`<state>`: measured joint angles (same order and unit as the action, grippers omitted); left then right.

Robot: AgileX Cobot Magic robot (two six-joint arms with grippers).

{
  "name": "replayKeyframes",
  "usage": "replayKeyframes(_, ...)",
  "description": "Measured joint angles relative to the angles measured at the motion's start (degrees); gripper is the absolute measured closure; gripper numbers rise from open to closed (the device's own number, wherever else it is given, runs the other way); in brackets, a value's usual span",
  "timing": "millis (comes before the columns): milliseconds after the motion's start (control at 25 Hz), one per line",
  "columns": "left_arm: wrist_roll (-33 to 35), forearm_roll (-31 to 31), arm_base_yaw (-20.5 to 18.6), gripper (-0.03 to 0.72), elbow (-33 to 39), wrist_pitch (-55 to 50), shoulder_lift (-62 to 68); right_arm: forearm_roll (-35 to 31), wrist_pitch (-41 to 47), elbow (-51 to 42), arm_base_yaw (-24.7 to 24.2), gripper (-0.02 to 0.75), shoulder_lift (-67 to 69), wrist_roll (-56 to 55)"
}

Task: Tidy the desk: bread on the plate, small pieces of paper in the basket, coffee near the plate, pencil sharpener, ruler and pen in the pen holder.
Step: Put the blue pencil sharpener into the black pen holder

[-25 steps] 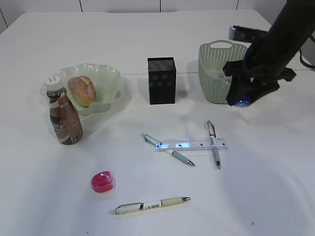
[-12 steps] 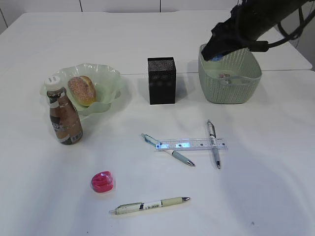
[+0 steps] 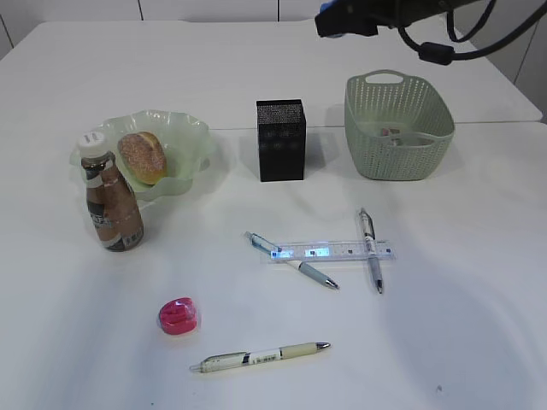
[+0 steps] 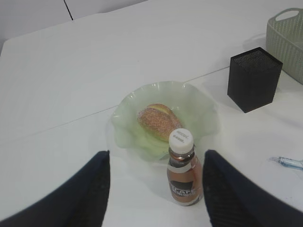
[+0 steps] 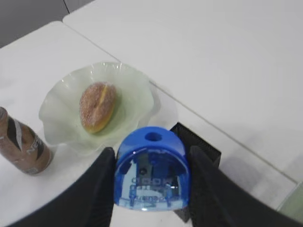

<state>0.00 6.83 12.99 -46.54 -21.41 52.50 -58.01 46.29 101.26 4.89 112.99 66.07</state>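
Observation:
My right gripper (image 5: 151, 189) is shut on a blue pencil sharpener (image 5: 151, 165); in the exterior view it hangs high at the top edge (image 3: 344, 19), behind the black mesh pen holder (image 3: 280, 139). A pink pencil sharpener (image 3: 178, 315) lies at the front left. The clear ruler (image 3: 333, 251) lies mid-desk across two pens (image 3: 291, 260) (image 3: 370, 248); a third pen (image 3: 261, 356) lies nearer the front. The bread (image 3: 143, 157) sits on the green plate (image 3: 192, 137), with the coffee (image 3: 111, 205) beside it. My left gripper (image 4: 155, 189) is open above the coffee (image 4: 183, 170), not touching it.
The green basket (image 3: 398, 128) stands at the right of the pen holder with small pieces of paper (image 3: 393, 132) inside. The white desk (image 3: 461, 325) continues to the front right. A seam between two tabletops runs behind the plate and holder.
My right arm has swung up and to the left, from in front of the basket to the top edge of the exterior view, still carrying the blue sharpener. Nothing on the desk moved.

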Motion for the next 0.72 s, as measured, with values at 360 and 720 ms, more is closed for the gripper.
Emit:
replayKeyframes(360, 0.00, 0.31, 0.00, 0.253, 0.00, 0.19, 0.00, -6.24, -2.67, 0.00, 0.00, 0.393, 2.01, 10.21)
replayKeyframes(720, 0.00, 0.35, 0.00, 0.253, 0.00, 1.29, 0.00, -19.99, -9.61, 0.00, 3.99, 0.393, 7.76, 24.78)
